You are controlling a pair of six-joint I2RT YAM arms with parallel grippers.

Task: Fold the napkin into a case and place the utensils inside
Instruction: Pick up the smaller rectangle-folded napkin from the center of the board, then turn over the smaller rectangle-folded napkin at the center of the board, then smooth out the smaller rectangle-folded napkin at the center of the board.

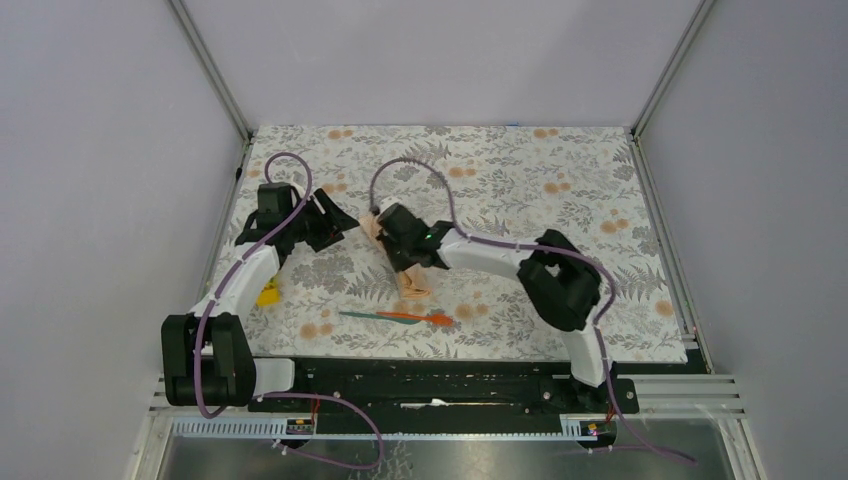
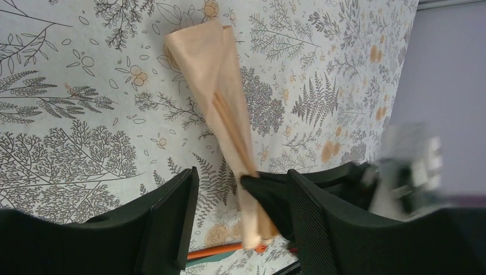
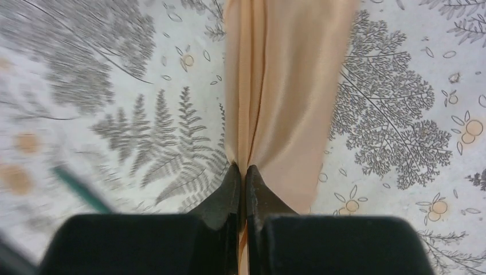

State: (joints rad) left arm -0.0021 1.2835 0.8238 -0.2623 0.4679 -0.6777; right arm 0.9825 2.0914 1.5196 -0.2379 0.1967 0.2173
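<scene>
right end effector (image 3: 245, 172) pinching case (image 3: 286, 86) | long axis near-far, tilted left | left end effector (image 2: 240, 175) wide, empty

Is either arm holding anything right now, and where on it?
The right gripper has its jaws shut on the folded napkin, pinching a lengthwise fold partway along it. The left gripper stands open, holding nothing.

text: nothing legible is showing in any view | labels, brands: none are appearing | numbers, signs: none are reading clearly
</scene>
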